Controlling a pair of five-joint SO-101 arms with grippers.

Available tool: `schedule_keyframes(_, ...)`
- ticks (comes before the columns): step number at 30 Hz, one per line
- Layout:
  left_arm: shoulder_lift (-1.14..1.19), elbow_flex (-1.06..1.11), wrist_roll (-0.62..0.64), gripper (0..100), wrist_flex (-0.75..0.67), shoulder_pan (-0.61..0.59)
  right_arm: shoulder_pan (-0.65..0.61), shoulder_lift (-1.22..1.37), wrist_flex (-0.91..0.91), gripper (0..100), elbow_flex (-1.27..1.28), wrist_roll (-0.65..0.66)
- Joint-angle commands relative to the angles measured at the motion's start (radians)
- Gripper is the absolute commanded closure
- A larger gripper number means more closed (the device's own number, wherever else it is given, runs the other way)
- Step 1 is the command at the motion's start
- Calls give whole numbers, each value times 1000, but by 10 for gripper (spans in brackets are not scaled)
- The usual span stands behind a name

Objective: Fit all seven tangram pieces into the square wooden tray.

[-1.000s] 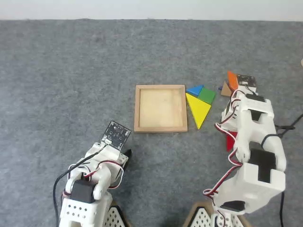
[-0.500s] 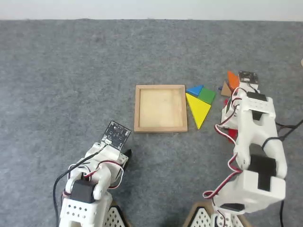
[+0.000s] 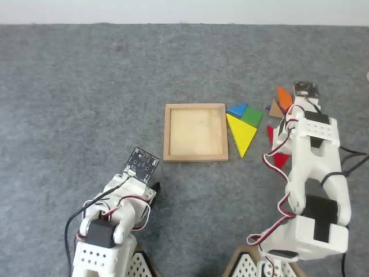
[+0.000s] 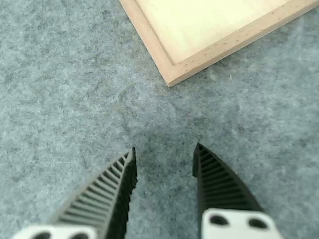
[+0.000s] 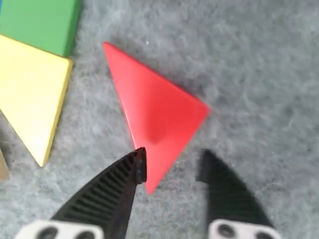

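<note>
Still outside: tangram pieces lie on carpet beside the square wooden tray.
My right gripper, jaws apart at the tip of the red triangle, has slid forward; left gripper, likewise spread, near the tray's corner.

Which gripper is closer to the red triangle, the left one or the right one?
Right. The right gripper sits at the red triangle's tip; the left gripper is over carpet beside the wooden tray's corner.
</note>
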Motion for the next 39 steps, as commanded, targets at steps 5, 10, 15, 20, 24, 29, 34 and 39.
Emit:
schedule_keyframes(5, -20, -13, 8, 817, 6, 6, -13, 47, -125, 661, -52, 51)
schedule_keyframes(10, -20, -13, 8, 817, 6, 6, -21, 188, -143, 677, -115, 54)
schedule_keyframes(15, -20, -13, 8, 817, 6, 6, -24, 229, -84, 677, -167, 123)
schedule_keyframes(20, -20, -13, 8, 817, 6, 6, -47, 226, -74, 677, -170, 121)
schedule_keyframes(24, -20, -13, 8, 817, 6, 6, -45, 185, -73, 677, -164, 121)
schedule_keyframes(29, -20, -13, 8, 817, 6, 6, -91, 93, -61, 677, -118, 135)
schedule_keyframes(34, -20, -13, 8, 817, 6, 6, -140, 79, -61, 674, -91, 180)
schedule_keyframes(39, -20, -13, 8, 817, 6, 6, -116, 81, -67, 673, -74, 187)
